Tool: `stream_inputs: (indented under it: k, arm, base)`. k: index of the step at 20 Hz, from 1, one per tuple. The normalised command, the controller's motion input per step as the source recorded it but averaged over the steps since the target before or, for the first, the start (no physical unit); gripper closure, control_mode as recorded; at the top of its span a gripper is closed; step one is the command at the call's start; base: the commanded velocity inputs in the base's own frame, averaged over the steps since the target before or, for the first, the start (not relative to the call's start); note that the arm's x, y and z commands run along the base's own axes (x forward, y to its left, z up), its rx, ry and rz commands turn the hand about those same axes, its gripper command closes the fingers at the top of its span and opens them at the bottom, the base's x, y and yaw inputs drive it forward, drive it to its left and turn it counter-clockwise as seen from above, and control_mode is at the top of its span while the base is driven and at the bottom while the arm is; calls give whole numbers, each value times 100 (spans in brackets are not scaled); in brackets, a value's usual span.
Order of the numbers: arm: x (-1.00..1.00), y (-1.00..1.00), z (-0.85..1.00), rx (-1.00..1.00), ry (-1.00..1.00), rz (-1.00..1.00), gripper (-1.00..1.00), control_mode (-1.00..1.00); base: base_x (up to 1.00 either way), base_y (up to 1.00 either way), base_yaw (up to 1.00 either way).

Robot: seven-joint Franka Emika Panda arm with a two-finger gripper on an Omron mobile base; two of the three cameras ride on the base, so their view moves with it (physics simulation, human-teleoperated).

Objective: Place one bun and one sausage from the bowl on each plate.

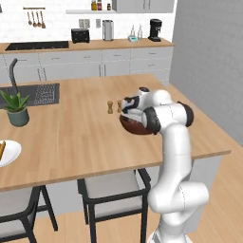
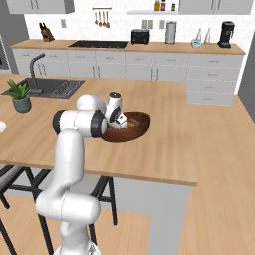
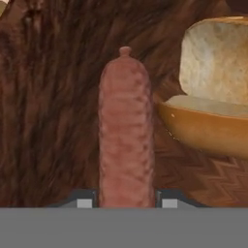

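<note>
My gripper (image 3: 127,203) reaches down into the dark wooden bowl (image 1: 134,127), its two fingertips pressed against the sides of a reddish-brown sausage (image 3: 126,131) that lies along the bowl's floor (image 3: 48,97). Right of the sausage in the hand view lies a tan bun (image 3: 213,97), cut side pale. From the right base view the hand (image 2: 119,118) dips into the bowl (image 2: 137,130) from its left rim. A white plate (image 1: 9,154) sits at the island's far left edge with an orange-brown piece (image 1: 2,148) on it, mostly cut off by the frame.
Two small shakers (image 1: 110,107) stand just left of the bowl. A potted plant (image 1: 18,111) and the sink (image 1: 33,92) lie at the island's left. Stools (image 1: 114,190) stand under the near edge. The island's right end (image 1: 223,152) is close to the bowl.
</note>
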Motion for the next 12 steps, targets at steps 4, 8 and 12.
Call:
stream_inputs:
  k: [4, 8, 12]
  arm:
    - [-25, -22, -8, 13, 1, -14, 100, -100]
    - [-100, -24, 71, 17, -36, -2, 100, -100]
    - [-100, -1, 100, -2, -35, 0, 100, -100]
  base:
    - [0, 0, 0]
    - [0, 0, 0]
    - [0, 0, 0]
